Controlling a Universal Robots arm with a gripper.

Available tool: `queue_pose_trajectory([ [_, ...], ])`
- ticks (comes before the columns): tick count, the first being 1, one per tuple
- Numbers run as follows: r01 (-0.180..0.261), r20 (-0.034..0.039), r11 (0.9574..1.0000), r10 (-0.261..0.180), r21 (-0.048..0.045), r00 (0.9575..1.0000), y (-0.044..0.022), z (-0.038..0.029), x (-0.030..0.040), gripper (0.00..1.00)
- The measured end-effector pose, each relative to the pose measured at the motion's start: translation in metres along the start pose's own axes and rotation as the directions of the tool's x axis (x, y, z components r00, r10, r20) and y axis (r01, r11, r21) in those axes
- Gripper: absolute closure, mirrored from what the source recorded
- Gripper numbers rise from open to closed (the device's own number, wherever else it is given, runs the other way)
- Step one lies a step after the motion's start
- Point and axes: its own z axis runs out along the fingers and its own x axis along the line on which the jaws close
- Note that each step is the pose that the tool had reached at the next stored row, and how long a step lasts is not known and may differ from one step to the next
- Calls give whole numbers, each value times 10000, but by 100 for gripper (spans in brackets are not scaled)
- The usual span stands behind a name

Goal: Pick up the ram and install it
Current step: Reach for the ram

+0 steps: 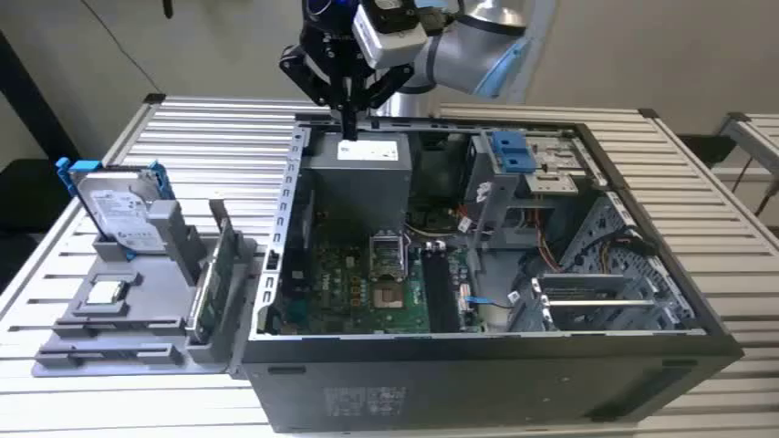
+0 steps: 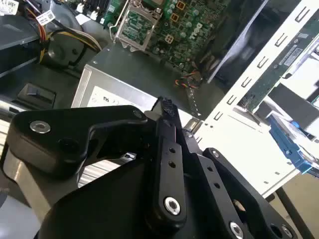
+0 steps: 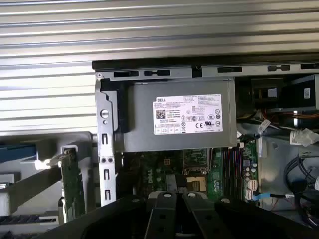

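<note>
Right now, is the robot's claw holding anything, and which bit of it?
Nothing is held. The gripper hangs just above the power supply inside the open computer, its jaws shut together with nothing between them.

You get the exterior view from above and in front of the open computer case (image 1: 487, 374). It looks down at a slant across the slatted table (image 1: 700, 164), set far enough back to take in the whole case. With the case's middle as the dial in that view, the gripper (image 1: 349, 123) is at 11 o'clock and the parts holder (image 1: 122, 319) at 9 o'clock.

Your first wrist view looks straight down past the gripper (image 3: 174, 201) from a moderate height onto the power supply (image 3: 174, 122). Your second wrist view sits close behind the gripper (image 2: 165, 107) and faces obliquely into the case.

All three views share the power supply and the motherboard (image 1: 365, 283).
</note>
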Motion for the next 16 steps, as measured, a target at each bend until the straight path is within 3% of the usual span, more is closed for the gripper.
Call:
queue_pose_trajectory([
  [11,1,0,10000,-1,0,10000,0,0,0,89],
  [16,1,0,10000,-1,1,10000,-3,-1,42,89],
])
